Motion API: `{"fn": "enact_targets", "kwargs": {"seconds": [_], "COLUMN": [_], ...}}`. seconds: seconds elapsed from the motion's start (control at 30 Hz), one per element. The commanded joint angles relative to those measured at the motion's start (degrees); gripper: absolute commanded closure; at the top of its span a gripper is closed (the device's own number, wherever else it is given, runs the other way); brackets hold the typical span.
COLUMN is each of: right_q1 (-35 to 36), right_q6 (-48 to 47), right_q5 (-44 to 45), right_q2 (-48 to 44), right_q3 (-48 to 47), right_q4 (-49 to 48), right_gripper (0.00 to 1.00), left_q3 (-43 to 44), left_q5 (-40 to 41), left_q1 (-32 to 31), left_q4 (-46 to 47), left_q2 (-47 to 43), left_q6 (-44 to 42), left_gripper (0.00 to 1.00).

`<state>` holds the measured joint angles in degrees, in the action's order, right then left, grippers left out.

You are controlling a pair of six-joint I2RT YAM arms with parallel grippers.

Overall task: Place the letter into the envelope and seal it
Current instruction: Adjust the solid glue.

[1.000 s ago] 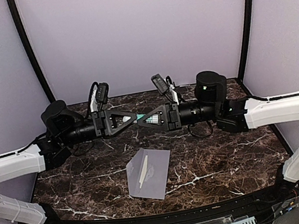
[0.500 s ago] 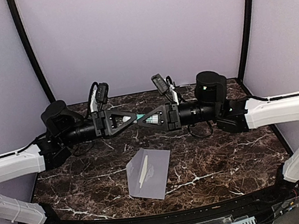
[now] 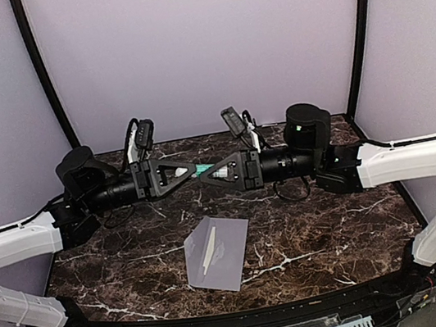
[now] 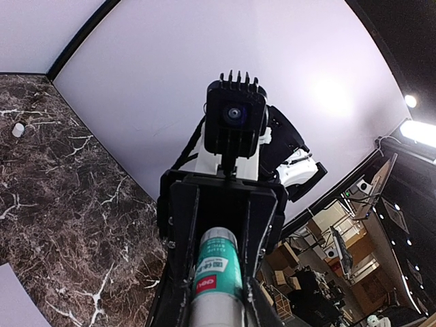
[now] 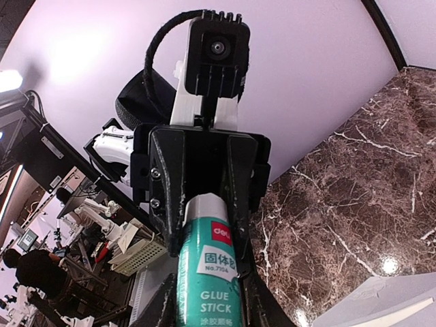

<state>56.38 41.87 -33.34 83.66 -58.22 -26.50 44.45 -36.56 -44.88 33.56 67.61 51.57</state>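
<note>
Our left gripper (image 3: 192,170) pinches one end of the glue stick (image 5: 208,272). Our right gripper (image 3: 213,172) hugs the other end, but we cannot tell if it squeezes. The envelope (image 3: 226,255) lies flat on the table (image 3: 335,220) below.

Table (image 3: 336,228): dark brown marble-look top, white veins, polished, glossy; lamp glint shows in right wrist view.
Envelope (image 3: 230,253), toward 6 o'clock on table: pale grey-lavender paper, matt, smooth.
Letter (image 3: 208,252), strip at envelope's 9 o'clock edge: cream paper, matt.
Glue stick (image 5: 210,272): teal plastic, glossy printed label.
Arm covers (image 3: 412,157): white plastic, smooth.
Walls (image 3: 199,42): lavender, matt.
</note>
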Motion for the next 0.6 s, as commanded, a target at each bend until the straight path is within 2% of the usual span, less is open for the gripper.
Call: {"fn": "enact_targets", "kwargs": {"seconds": [0.0,0.57], "right_q1": [0.38,0.30], "right_q6": [-0.36,-0.17], "right_q5": [0.20,-0.23], "right_q2": [-1.70,-1.16], "right_q3": [-1.62,-2.18], "right_q4": [-1.98,-4.03], "right_gripper": [0.69,0.67], "left_q3": [-0.24,-0.46], "left_q5": [-0.05,-1.77], "left_q1": [0.14,0.08], "left_q4": [0.67,1.72], "left_q2": [-1.21,0.40], "left_q6": [-1.00,-0.05], "left_gripper": [1.00,1.00]}}
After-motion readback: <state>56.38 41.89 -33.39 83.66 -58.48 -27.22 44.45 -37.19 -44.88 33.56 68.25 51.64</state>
